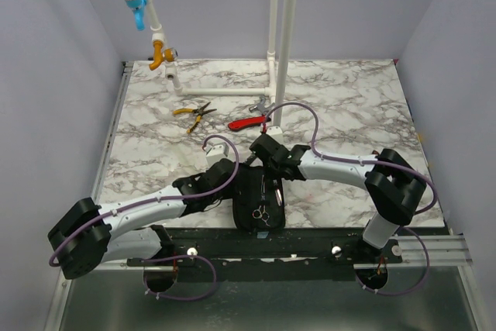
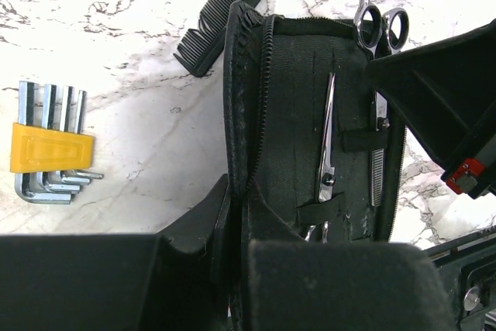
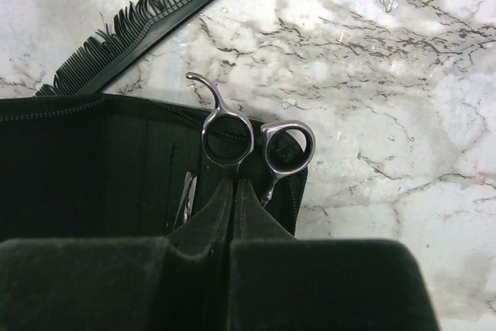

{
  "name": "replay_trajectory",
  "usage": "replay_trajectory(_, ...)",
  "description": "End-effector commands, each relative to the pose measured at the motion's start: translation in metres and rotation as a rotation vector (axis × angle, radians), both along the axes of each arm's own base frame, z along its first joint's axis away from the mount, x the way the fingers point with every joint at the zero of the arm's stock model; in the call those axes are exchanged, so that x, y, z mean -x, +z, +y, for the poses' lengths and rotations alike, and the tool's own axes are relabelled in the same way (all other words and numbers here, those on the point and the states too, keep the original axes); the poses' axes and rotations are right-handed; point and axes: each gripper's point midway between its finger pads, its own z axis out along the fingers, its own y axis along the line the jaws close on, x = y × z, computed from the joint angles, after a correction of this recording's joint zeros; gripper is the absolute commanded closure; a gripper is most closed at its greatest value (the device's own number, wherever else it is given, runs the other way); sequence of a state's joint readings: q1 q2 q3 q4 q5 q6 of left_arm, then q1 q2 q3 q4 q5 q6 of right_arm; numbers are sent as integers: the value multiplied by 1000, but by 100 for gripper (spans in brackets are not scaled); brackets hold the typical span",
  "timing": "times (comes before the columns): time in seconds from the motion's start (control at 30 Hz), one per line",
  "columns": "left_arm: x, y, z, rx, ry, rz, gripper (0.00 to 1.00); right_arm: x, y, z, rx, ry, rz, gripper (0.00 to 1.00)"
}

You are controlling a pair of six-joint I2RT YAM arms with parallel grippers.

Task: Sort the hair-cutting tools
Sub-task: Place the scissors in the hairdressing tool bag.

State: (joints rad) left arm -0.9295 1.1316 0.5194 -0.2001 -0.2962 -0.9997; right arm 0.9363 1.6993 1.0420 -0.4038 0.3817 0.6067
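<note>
- Left jaws pinch the open case's (image 2: pixel 294 114) edge; right jaws, pressed shut, sit against the scissors' (image 3: pixel 229 136) rings, blades tucked under a case strap (image 2: pixel 364 141).
- Pushing askew could jam them or drag the case.

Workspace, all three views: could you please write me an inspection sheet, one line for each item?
Surface: marble table, no spills seen.
Job's things: open black case holding straight scissors and toothed scissors; black comb beside it.
Clutter: yellow pliers, red-handled tool, hex keys.
Hands: left hand shut on the black case's flap; right hand shut, against the toothed scissors' handle.
Cables: purple cables loop along both arms.
Surroundings: white pipes, blue valve, grey walls.
</note>
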Motion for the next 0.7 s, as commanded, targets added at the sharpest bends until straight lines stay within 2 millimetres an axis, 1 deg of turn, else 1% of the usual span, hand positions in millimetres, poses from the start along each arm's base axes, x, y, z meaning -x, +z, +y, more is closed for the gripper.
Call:
replay_trajectory(0.0, -7, 0, 5, -47, 15, -21, 100, 3, 2, -9, 66, 42, 35, 99)
replay_trajectory(0.13, -7, -2, 5, -55, 14, -16, 100, 7, -3, -7, 64, 45, 67, 99)
replay_trajectory(0.3, -8, -1, 6, -56, 24, -20, 100, 12, -15, -11, 24, -7, 104, 99)
replay_trajectory(0.43, -8, 0, 7, -52, 26, -23, 100, 19, -26, -13, 26, 0, 134, 99)
replay_trajectory(0.47, -8, 0, 7, -52, 26, -23, 100, 19, -25, -13, 16, -3, 129, 99)
replay_trajectory(0.57, -8, 0, 6, -51, 25, -22, 100, 16, -13, -9, -20, 14, 96, 99)
replay_trajectory(0.6, -8, 0, 6, -51, 23, -23, 100, 15, -9, -8, -25, 23, 87, 96)
replay_trajectory(0.67, -8, 1, 5, -49, 21, -23, 100, 12, -1, -6, -37, 40, 66, 85)
